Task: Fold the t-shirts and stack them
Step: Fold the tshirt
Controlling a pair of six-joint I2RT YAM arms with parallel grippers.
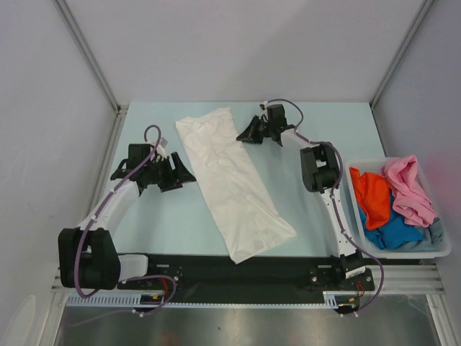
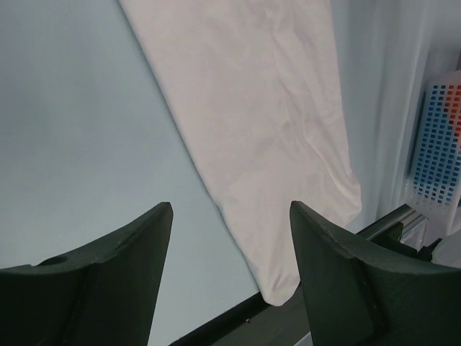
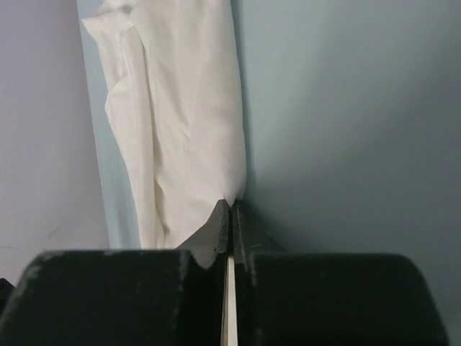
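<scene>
A white t-shirt (image 1: 230,187), folded into a long strip, lies diagonally across the middle of the table. My right gripper (image 1: 245,135) is shut on its right edge near the far end; in the right wrist view the closed tips (image 3: 232,203) pinch the white cloth (image 3: 187,108). My left gripper (image 1: 189,175) is open and empty just left of the strip; in the left wrist view (image 2: 230,209) the shirt (image 2: 266,130) lies ahead between the fingers. The orange (image 1: 371,198), pink (image 1: 409,189), bright blue (image 1: 396,232) and grey-blue (image 1: 436,234) t-shirts lie bunched in the bin.
A pale plastic bin (image 1: 403,252) stands at the right edge of the table, beside the right arm's base; its perforated wall shows in the left wrist view (image 2: 439,144). The shirt's near corner overhangs the black front rail (image 1: 216,277). White walls enclose the table.
</scene>
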